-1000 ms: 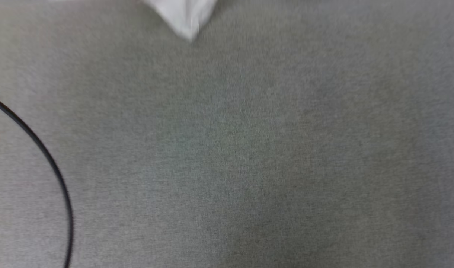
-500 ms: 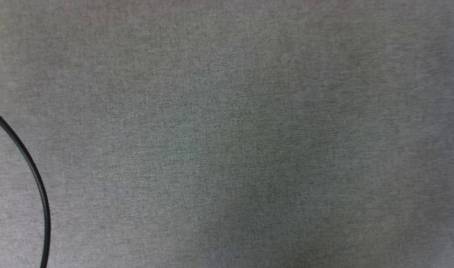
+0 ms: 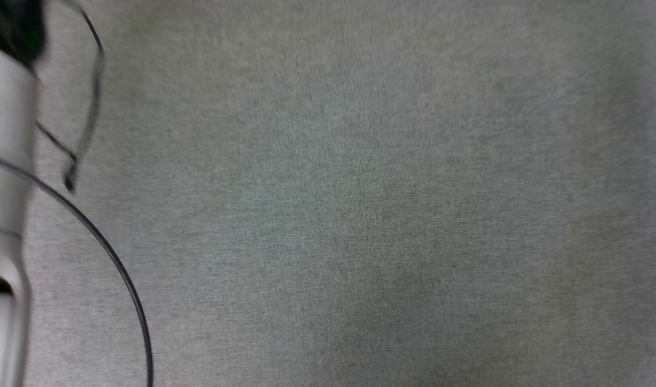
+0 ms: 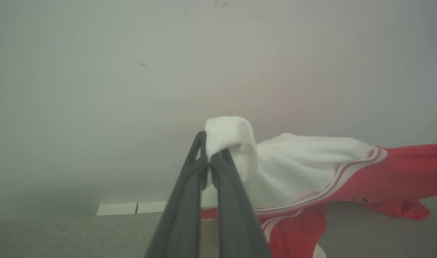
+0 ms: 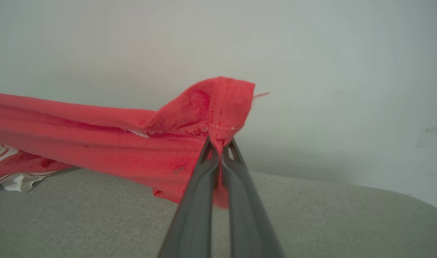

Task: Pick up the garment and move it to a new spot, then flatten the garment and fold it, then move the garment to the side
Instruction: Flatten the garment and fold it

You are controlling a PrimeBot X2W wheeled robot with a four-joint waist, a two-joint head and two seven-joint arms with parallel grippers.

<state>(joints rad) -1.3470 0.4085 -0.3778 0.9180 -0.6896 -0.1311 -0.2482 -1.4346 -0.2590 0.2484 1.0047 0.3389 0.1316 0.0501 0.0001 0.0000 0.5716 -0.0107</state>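
Note:
The garment is red with a white sleeve and striped trim. It hangs stretched above the grey surface between my two grippers. In the left wrist view my left gripper is shut on a bunched fold of the white sleeve. The red body runs off to the right there and sags toward the surface. In the right wrist view my right gripper is shut on a red hemmed corner of the garment. From that corner the cloth trails left, and its far end touches the surface.
The grey fabric surface spreads across the head view. A black cable curves over its left side beside a pale forearm at the left edge. A plain pale wall stands behind the surface.
The head view has shifted, so the camera moved. The white tip of cloth at its top edge is gone, and a pale forearm now shows at the left.

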